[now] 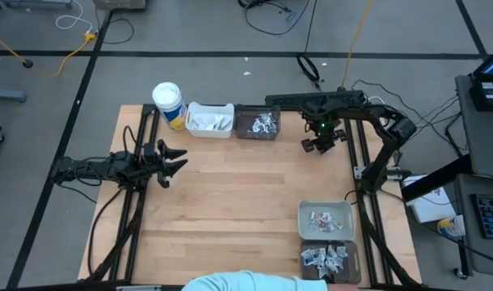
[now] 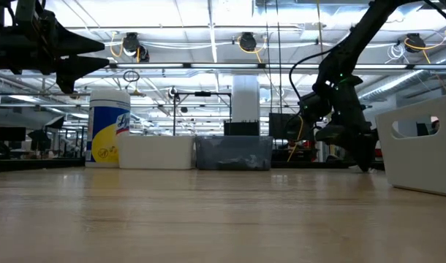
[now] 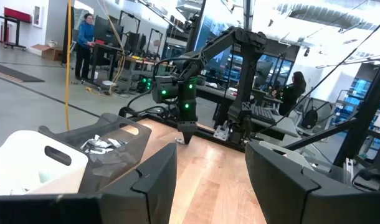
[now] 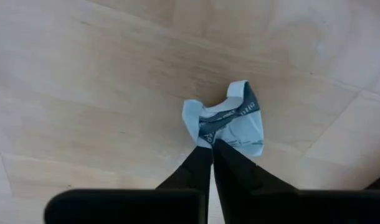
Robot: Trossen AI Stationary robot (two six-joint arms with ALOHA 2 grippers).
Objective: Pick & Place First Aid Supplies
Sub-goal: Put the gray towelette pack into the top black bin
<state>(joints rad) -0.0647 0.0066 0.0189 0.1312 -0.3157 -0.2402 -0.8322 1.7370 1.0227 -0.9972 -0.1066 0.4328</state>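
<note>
I see one crumpled white packet (image 4: 230, 121) with dark print pinched between the tips of the right gripper (image 4: 212, 148), whose fingers are pressed together on its edge, right over the bare wood. In the high view that right gripper (image 1: 320, 144) sits near the table's (image 1: 230, 202) far edge, toward the far right corner, just beside the dark bin (image 1: 257, 123).

I count four bins. Two stand side by side along the far edge: a white bin (image 1: 209, 120) holding white sachets and the dark bin with silvery packets heaped in it. Two more sit at the near right corner: a grey bin (image 1: 327, 220) with a few small packets, and a second dark bin (image 1: 330, 260) against the near edge with a pile of white packets. I cannot count the packets inside any of them.

One white cup (image 1: 168, 103) with a yellow band stands at the far edge, touching or just beside the white bin.

The left gripper (image 1: 175, 161) hangs over the left edge, raised off the wood, its two fingers held apart with nothing between them.

A light-sleeved person (image 1: 242, 281) shows at the near edge.
</note>
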